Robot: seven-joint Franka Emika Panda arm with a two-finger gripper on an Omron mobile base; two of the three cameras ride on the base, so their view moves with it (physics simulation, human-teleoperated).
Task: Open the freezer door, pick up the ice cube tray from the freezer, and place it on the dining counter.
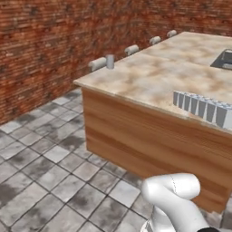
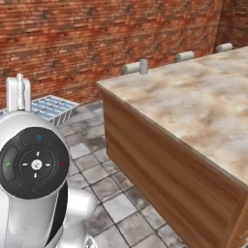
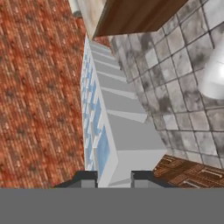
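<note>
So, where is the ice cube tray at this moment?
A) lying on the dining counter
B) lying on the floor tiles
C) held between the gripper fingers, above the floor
C: in the hand view the ice cube tray sits clamped in the gripper, with floor tiles behind it and the dining counter off to the side.

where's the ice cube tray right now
The ice cube tray is clamped between the gripper fingertips in the hand view, held in the air off the near edge of the dining counter, not yet on it.
</note>
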